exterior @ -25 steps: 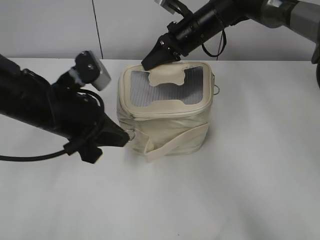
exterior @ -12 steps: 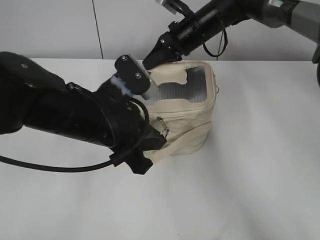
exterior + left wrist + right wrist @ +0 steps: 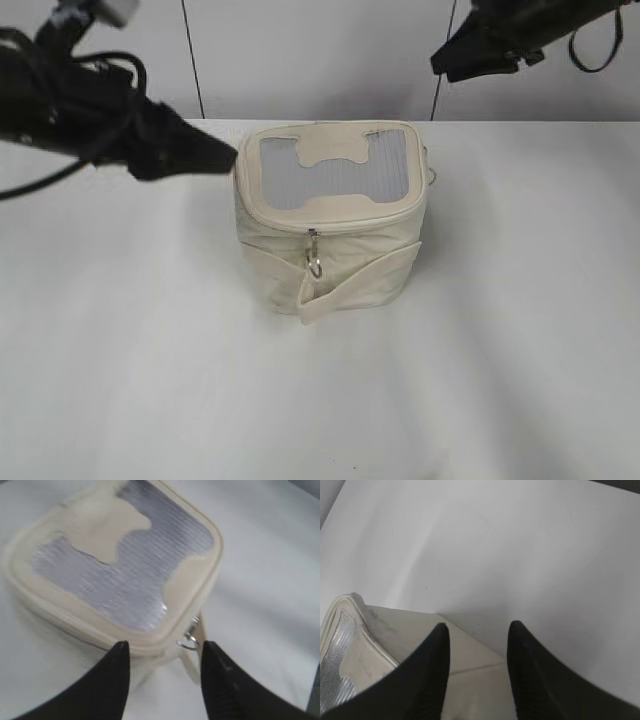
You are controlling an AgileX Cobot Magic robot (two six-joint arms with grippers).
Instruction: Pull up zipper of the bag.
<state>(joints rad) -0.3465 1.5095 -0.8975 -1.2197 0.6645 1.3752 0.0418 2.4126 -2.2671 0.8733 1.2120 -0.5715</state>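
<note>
The cream bag (image 3: 330,215) stands upright mid-table, its grey window lid facing up. The zipper (image 3: 360,222) runs round the lid's rim. One silver pull (image 3: 314,256) hangs at the front middle; a second ring (image 3: 432,178) hangs at the right side. My left gripper (image 3: 225,155) is open and empty, in the air left of the bag, apart from it. In the left wrist view the bag (image 3: 125,560) and a ring pull (image 3: 188,641) lie beyond the open jaws (image 3: 165,647). My right gripper (image 3: 445,62) hovers open above the back right; its jaws (image 3: 479,627) frame the bag's side (image 3: 385,630).
The white table (image 3: 520,330) surrounds the bag. A loose strap end (image 3: 350,290) sticks out at the bag's front. A pale wall with dark vertical seams (image 3: 190,60) rises behind the table.
My left arm has pulled back from the bag's front to the upper left. The front pull went from the left corner to the front middle. My right gripper rose off the lid's back edge.
</note>
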